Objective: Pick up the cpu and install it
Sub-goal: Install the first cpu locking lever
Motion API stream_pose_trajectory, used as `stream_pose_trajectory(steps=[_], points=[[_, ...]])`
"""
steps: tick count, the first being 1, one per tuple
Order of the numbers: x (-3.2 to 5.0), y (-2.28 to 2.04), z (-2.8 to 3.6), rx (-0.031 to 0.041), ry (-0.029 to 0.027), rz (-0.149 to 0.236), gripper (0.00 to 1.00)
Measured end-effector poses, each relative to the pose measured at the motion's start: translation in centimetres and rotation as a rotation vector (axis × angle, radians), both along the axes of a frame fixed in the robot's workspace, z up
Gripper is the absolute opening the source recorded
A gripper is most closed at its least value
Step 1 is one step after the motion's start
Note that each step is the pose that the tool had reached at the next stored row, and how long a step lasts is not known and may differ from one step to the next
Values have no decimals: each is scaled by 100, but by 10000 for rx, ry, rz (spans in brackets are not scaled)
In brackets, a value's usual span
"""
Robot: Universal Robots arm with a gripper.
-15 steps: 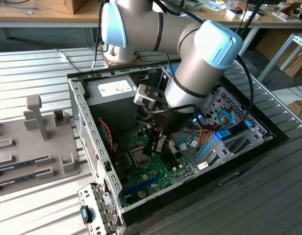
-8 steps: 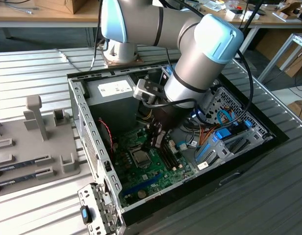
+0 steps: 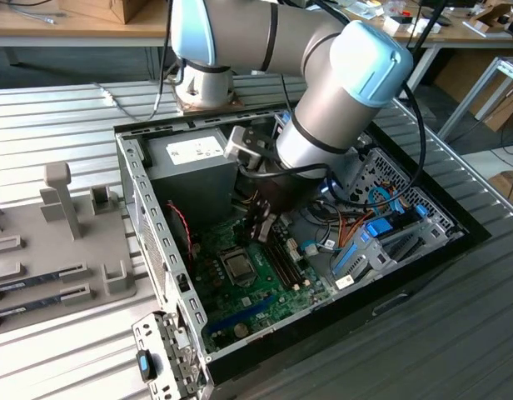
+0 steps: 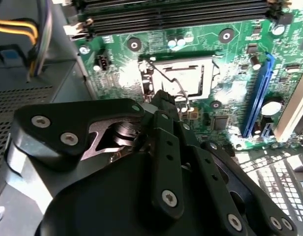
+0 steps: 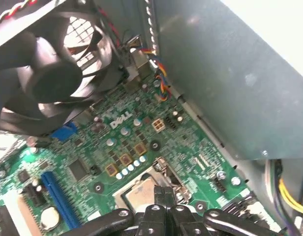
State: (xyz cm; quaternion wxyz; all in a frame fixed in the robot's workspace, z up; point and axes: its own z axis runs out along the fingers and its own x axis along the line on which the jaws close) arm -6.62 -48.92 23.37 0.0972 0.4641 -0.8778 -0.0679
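Your gripper (image 5: pixel 163 192) hung inside the computer case (image 3: pixel 156 217), fingers pressed together with nothing between them. The cpu (image 5: pixel 141 192) lay flat in the motherboard (image 5: pixel 117 147) socket just below the fingertips.

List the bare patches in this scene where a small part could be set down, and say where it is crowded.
Free: the ribbed metal tabletop between the grey fixture tray and the computer case. Crowded: inside the case, around the socket, where the gripper hangs among cables.
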Motion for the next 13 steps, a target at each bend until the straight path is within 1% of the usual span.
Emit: stream_pose_trajectory(steps=[1,2,4,5,6,7,8,10,11,12,13], points=[[2,0,39,79,0,0,11],[22,0,76,159,5,50,11],[49,0,81,249,25,259,11],[62,0,83,381,38,408,11],[69,0,83,487,41,460,11],[77,0,83,653,42,512,11],[85,0,82,894,39,574,11],[97,0,82,1210,37,677,11],[101,0,83,1273,44,774,11],[102,1,83,1316,57,1000,11],[102,0,83,1330,74,1263,11]])
